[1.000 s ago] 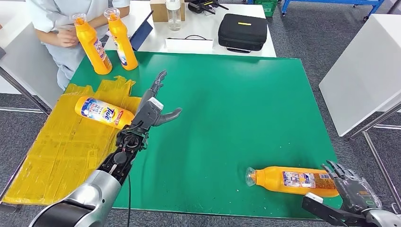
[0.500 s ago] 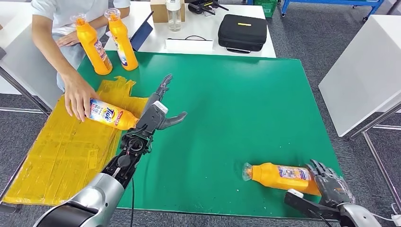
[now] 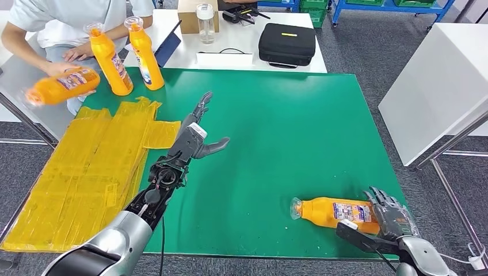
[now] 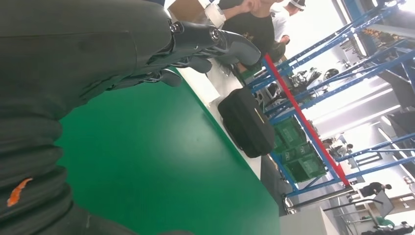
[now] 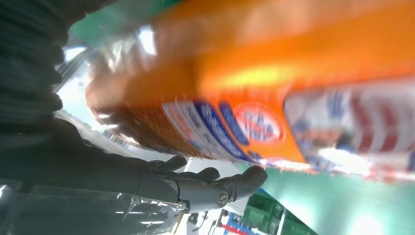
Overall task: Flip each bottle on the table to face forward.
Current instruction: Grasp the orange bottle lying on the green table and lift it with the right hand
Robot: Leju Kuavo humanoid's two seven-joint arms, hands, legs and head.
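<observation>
— What's nearest?
— The right hand point(image 3: 392, 219), at the desk's point(image 3: 299, 126) near right corner, its fingers still open beside the base of a lying orange bottle point(image 3: 334, 211); the cap end points left. The right wrist view shows the label close and blurred.

— And the left hand point(image 3: 195, 137)?
— Raised over the green desk near the middle, fingers spread, holding nothing. Yellow sheets point(image 3: 86, 167) cover the desk's left side beside it.

— Farther back?
— Two upright orange bottles point(image 3: 126, 54) stand at the far left corner. A person point(image 3: 63, 26) there holds a third bottle point(image 3: 57, 87) sideways, off the desk. Behind, a white table point(image 3: 241, 43) carries a black case point(image 3: 286, 43).
</observation>
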